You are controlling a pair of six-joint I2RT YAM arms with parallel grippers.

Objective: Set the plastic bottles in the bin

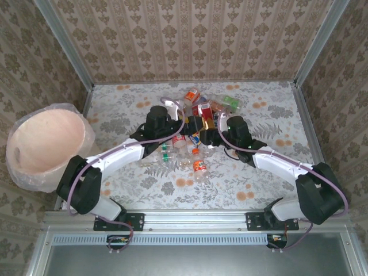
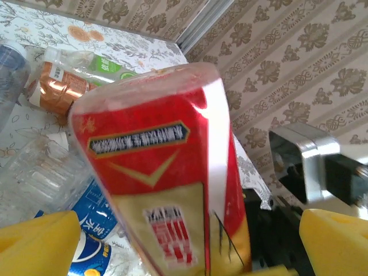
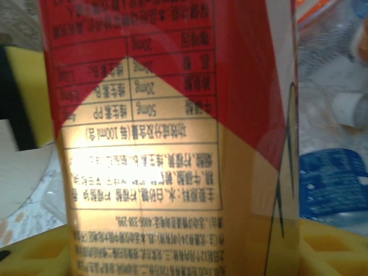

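Note:
A bottle with a red and gold label [image 1: 204, 114] is lifted over the pile of plastic bottles [image 1: 190, 152] at the table's middle back. My right gripper [image 3: 184, 253] is shut on it, and the label [image 3: 172, 144] spans the whole gap between its yellow pads [image 3: 330, 247]. My left gripper [image 2: 190, 253] stands open around the same bottle [image 2: 161, 167], with gaps to its yellow pads [image 2: 34, 241]. Seen from above, the left gripper [image 1: 187, 122] and right gripper [image 1: 214, 123] meet tip to tip. The pale pink bin [image 1: 52, 138], lined with a clear bag, stands off the table's left edge.
Loose bottles lie under and behind the grippers: an orange-labelled one [image 2: 60, 86], a green-labelled one [image 2: 109, 66], a blue-labelled one [image 2: 86, 230] and a crushed clear one [image 2: 40, 172]. Another blue label [image 3: 333, 178] shows at the right. Patterned walls and metal rails [image 1: 310, 49] enclose the table.

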